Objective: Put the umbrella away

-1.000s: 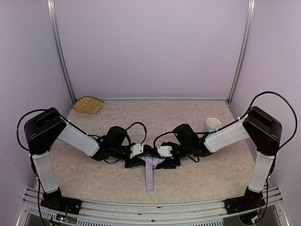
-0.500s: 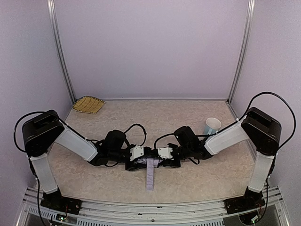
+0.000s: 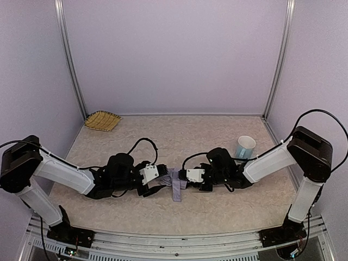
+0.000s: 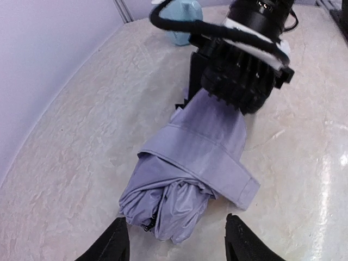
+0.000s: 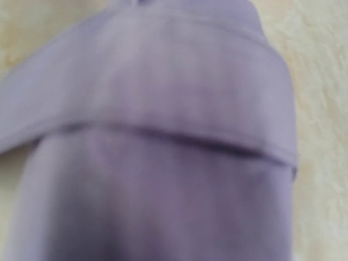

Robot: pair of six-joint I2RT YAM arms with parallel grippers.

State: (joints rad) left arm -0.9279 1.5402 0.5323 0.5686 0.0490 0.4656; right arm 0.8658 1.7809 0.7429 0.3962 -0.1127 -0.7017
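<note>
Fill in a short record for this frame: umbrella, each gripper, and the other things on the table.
umbrella: folded, lying on the table between the two arms; strap wrapped round it, one end loose
left gripper: open at the umbrella's left end, not gripping it
right gripper: on the umbrella's other end; fingers hidden, grip unclear
other things: light-blue cup at the right, woven basket in the far left corner
</note>
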